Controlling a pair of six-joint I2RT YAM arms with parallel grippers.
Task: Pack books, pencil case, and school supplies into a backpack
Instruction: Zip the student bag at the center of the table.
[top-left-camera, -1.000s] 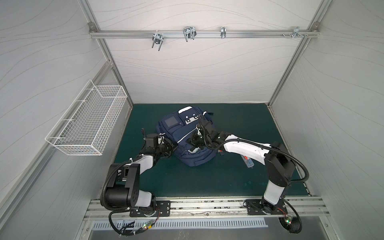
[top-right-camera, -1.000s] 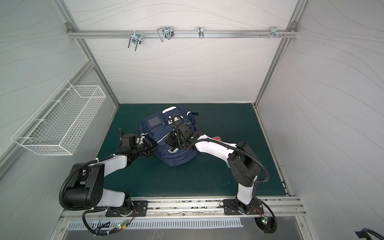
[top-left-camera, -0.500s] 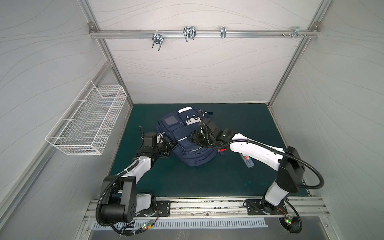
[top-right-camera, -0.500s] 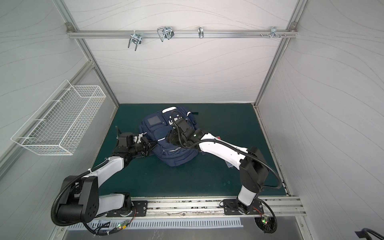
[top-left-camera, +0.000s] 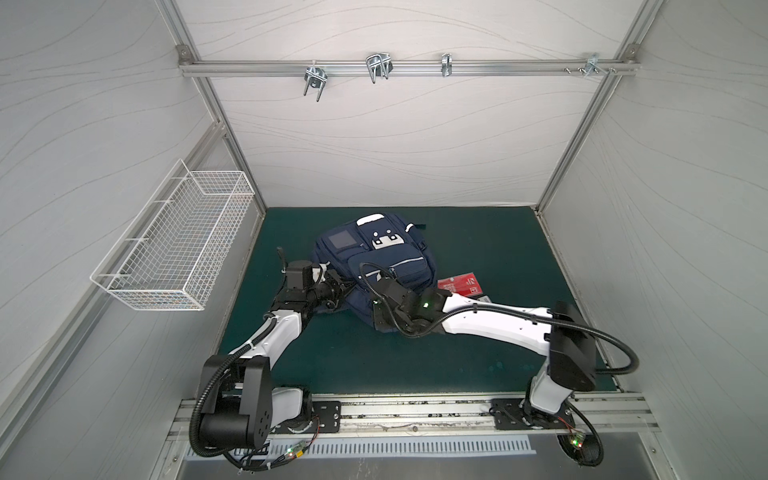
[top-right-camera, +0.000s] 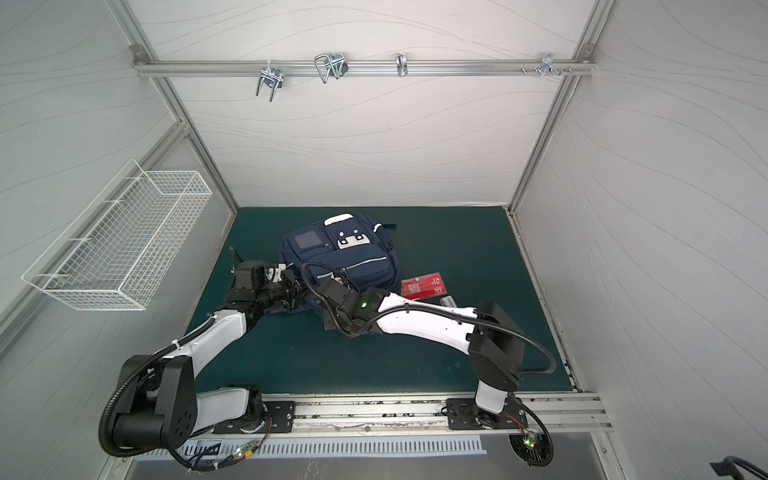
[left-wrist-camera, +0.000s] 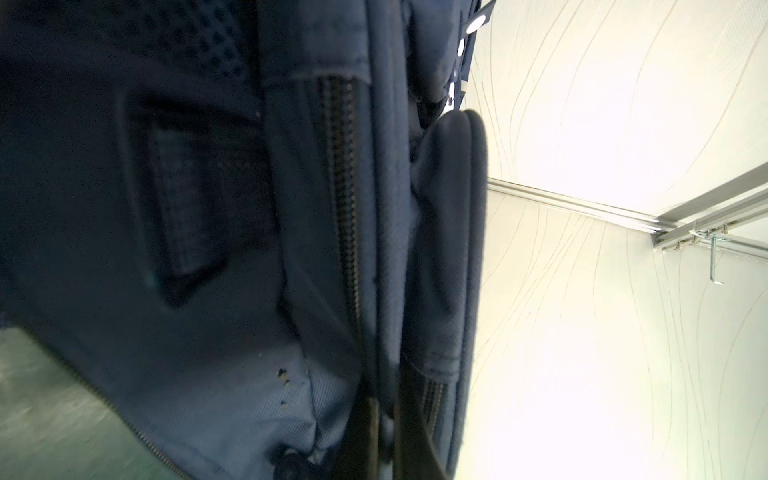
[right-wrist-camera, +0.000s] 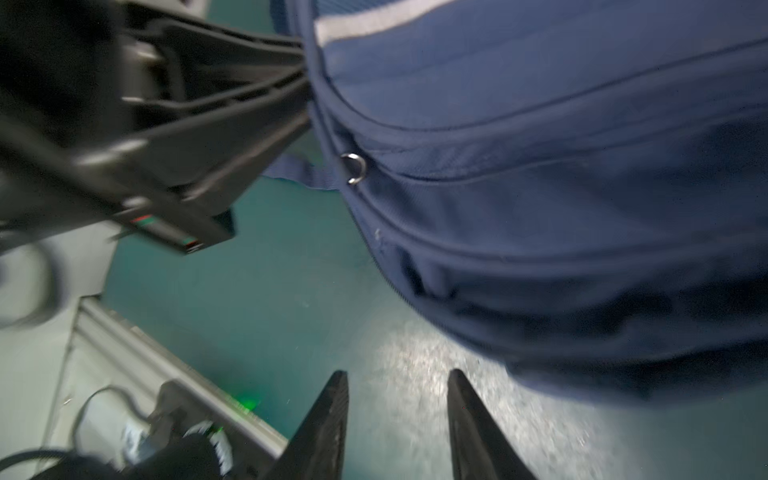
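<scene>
Left gripper is staying pinched shut on the backpack, clamping fabric at the backpack's left edge beside its zipper. In the left wrist view the bag's side is filling most of the picture. Right gripper is hanging with jaws partly apart and holding nothing, just off the backpack's near bottom edge and not touching it, over the green mat. The backpack is lying front pockets up on the mat, between my two wrists. The red book is lying flat on the mat just beside the backpack's right side, and a small clear box is lying just beyond it. Compared with a second ago, my right gripper is no longer over the backpack's front pocket, having pulled back to its near edge. The backpack is sitting where it was.
</scene>
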